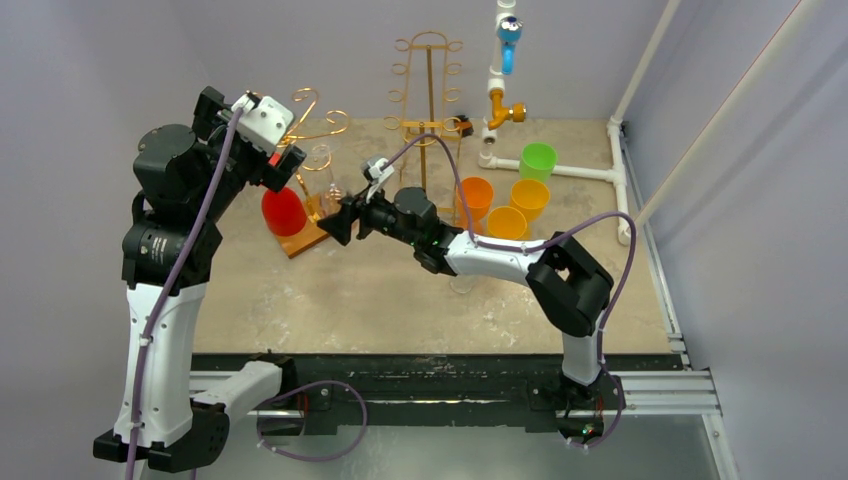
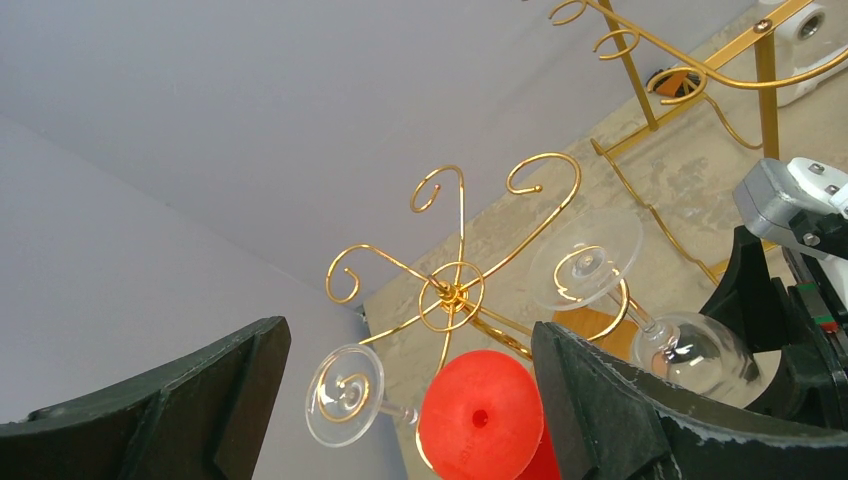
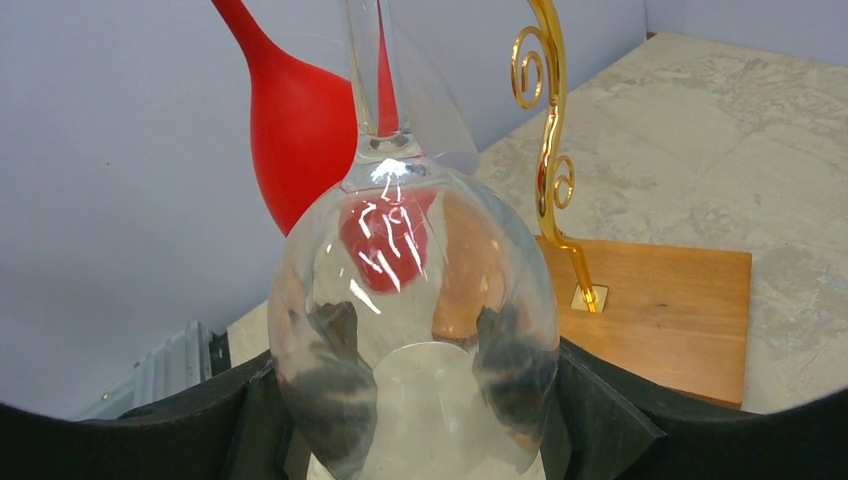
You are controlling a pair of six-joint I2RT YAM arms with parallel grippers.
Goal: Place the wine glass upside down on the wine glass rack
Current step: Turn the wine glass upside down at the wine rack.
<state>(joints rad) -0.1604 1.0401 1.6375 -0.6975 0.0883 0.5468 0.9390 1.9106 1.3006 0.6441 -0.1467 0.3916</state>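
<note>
The clear wine glass [image 3: 415, 290] is upside down, its bowl gripped between the pads of my right gripper [image 3: 415, 400]. In the left wrist view its round foot [image 2: 590, 262] sits at a curl of the gold wine glass rack [image 2: 452, 295], and its bowl [image 2: 695, 350] hangs below against the right gripper [image 2: 790, 330]. From above, the right gripper [image 1: 337, 215] reaches to the rack [image 1: 318, 125] from the right. My left gripper [image 2: 410, 425] hovers open above the rack's hub, holding nothing. It is also seen from above [image 1: 287, 165].
A red glass [image 2: 480, 415] and another clear glass [image 2: 345, 395] hang upside down on the same rack, which stands on a wooden base [image 3: 660, 310]. Behind are a second gold rack [image 1: 430, 90], orange cups [image 1: 508, 222], a green cup [image 1: 538, 158] and white piping [image 1: 560, 170].
</note>
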